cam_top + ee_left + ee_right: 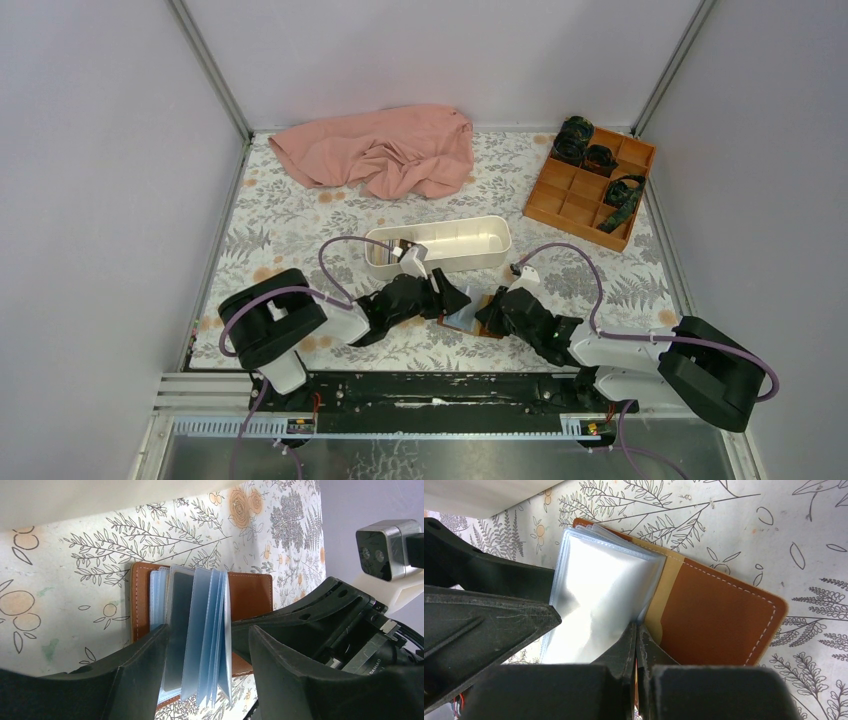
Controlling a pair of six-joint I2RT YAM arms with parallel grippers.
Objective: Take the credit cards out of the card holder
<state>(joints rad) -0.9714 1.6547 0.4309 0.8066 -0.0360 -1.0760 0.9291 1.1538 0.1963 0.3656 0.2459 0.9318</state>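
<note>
Card holder point(470, 320): I see it lying open near the table's point(300, 230) near edge, about midway along | left gripper point(207, 632): fingers apart, straddling its upright clear sleeves point(202, 600) | right gripper point(636, 632): fingers together, tips at its inner fold

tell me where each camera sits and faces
Top external: above and behind the arms, looking down at the table; both arms show, meeting at the card holder.
Left wrist: on the left arm, facing down past the open left hand straddling the plastic sleeves.
Right wrist: on the right arm, facing down past the shut right hand.
Shared: both wrist views show those sleeves.
</note>
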